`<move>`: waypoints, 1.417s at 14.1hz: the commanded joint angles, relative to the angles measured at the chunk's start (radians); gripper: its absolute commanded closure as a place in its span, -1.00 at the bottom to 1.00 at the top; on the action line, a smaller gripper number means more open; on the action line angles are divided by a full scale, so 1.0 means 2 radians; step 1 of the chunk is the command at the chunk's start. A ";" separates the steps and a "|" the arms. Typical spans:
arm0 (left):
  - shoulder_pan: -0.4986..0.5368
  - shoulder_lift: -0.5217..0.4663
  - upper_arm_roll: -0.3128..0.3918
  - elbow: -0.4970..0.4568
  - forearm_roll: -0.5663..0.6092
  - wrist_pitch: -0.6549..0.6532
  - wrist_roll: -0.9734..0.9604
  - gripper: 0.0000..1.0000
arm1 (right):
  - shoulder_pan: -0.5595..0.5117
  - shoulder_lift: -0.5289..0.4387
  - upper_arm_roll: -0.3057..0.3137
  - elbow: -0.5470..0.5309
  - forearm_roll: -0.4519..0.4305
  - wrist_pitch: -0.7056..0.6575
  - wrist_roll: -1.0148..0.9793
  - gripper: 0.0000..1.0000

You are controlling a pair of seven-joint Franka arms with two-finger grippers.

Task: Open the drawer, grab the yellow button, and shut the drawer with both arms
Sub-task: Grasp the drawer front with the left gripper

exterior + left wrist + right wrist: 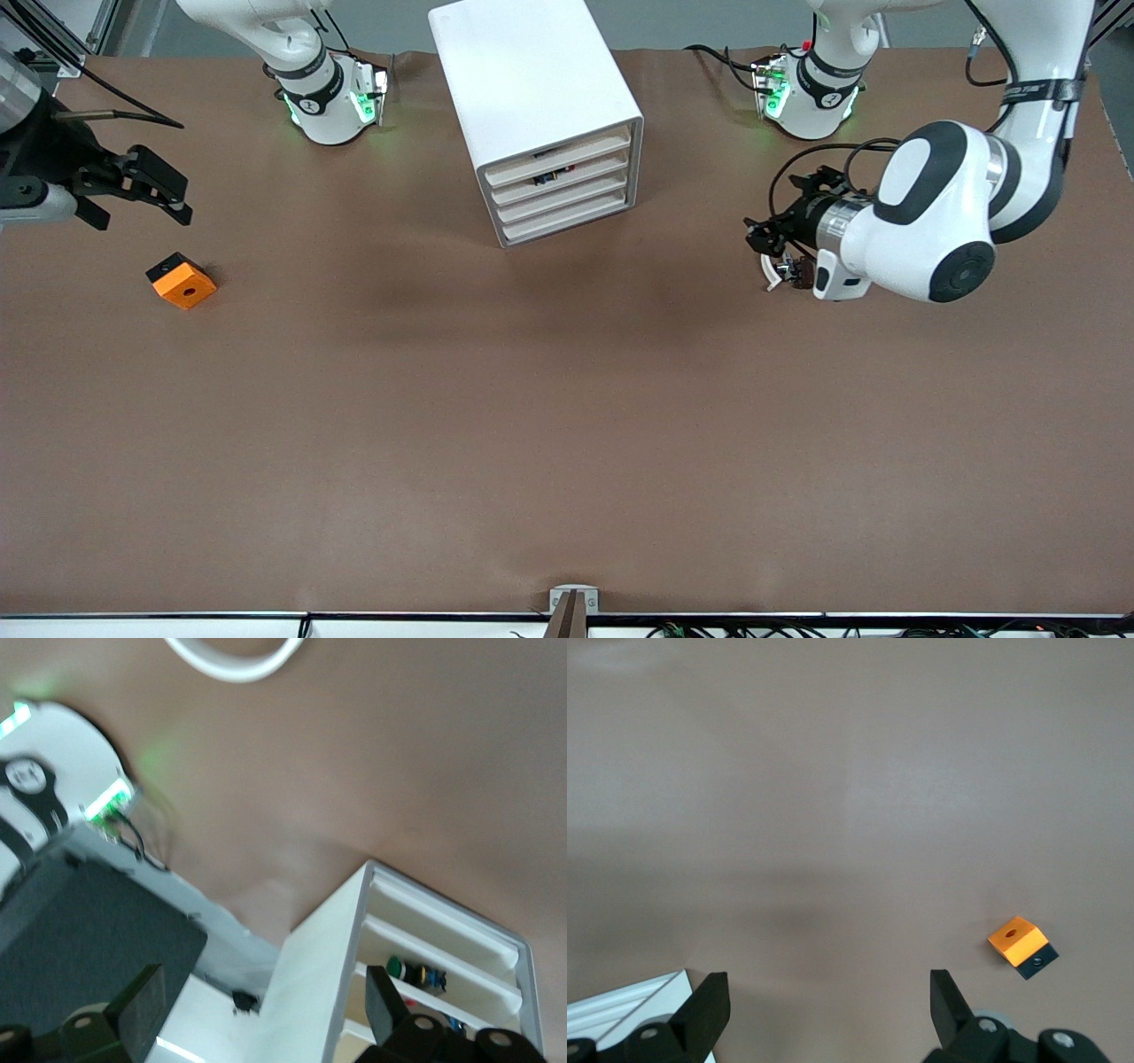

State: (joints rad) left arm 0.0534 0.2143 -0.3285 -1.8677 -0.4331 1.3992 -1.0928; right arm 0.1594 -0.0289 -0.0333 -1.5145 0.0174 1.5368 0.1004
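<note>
The white cabinet stands at the middle of the table near the arms' bases. Its four drawers with beige fronts are all pushed in. Small dark parts show in the gaps between drawers, also in the left wrist view; I cannot tell whether one is the button. My left gripper is open and empty, high over the table beside the cabinet, toward the left arm's end; its fingers frame the cabinet's corner. My right gripper is open and empty at the right arm's end, over bare table.
An orange square block with a hole lies near the right gripper, nearer the front camera; it shows in the right wrist view. Small black clip parts with a white curved strip lie under the left gripper; the strip shows in the left wrist view.
</note>
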 commanded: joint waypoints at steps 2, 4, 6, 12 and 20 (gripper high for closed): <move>0.004 -0.001 -0.004 -0.051 -0.064 0.023 -0.079 -1.00 | 0.019 0.014 -0.003 0.014 0.001 -0.001 0.037 -1.00; -0.028 -0.001 -0.004 -0.075 -0.067 0.075 -0.164 -1.00 | 0.023 0.019 -0.002 0.016 0.001 0.011 0.038 -1.00; -0.074 0.015 -0.004 -0.071 -0.066 0.125 -0.294 -1.00 | 0.028 0.022 -0.002 0.016 0.002 0.022 0.075 -1.00; -0.126 0.081 -0.004 -0.013 -0.067 0.135 -0.491 -1.00 | 0.047 0.039 -0.003 0.028 -0.002 0.030 0.096 -1.00; -0.156 0.211 -0.004 0.102 -0.174 0.093 -0.553 -1.00 | 0.072 0.076 -0.003 0.061 -0.005 0.036 0.155 -1.00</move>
State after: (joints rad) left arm -0.2234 0.5782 -0.3360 -1.7392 -0.7644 1.6114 -2.1385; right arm 0.2809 0.0746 -0.0318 -1.4554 0.0169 1.6187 0.3704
